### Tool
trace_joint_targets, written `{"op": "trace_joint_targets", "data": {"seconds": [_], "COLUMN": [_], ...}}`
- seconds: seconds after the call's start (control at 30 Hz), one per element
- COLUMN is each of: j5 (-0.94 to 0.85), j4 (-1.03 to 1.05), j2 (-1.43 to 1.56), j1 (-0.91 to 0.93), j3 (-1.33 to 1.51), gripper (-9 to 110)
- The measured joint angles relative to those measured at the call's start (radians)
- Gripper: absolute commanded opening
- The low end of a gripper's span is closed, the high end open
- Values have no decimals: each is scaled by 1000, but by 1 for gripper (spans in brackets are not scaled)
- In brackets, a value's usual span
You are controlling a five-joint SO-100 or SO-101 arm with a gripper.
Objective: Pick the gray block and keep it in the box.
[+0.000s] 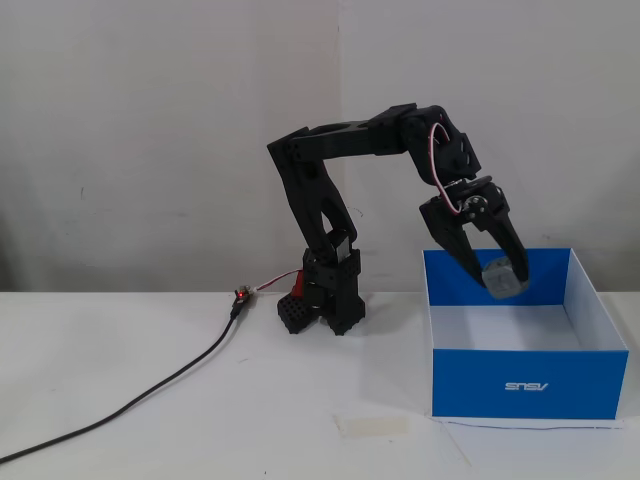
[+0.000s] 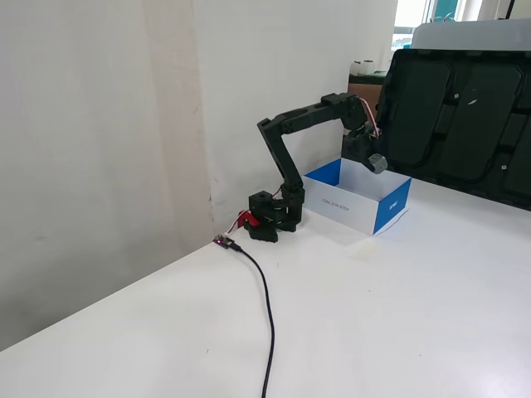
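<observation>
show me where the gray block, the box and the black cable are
gray block (image 1: 503, 278): a fixed view, its front face, held in the end effector.
box (image 1: 528, 383): a fixed view, blue front wall by the logo.
black cable (image 2: 269, 315): a fixed view, mid-length on the table.

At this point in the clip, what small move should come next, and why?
Probably open the end effector and release. It holds the gray block over the box, inside its walls in both fixed views, so the block should fall onto the white floor. Lowering slightly first might soften the drop.
</observation>
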Motion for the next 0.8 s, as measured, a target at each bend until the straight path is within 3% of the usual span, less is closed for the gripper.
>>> {"op": "trace_joint_targets", "data": {"seconds": [0.2, 0.53, 0.8], "j5": [0, 0, 0], "j4": [-26, -5, 43], "j2": [0, 0, 0], "j1": [-52, -91, -20], "j3": [5, 5, 5], "gripper": [8, 20, 5]}}
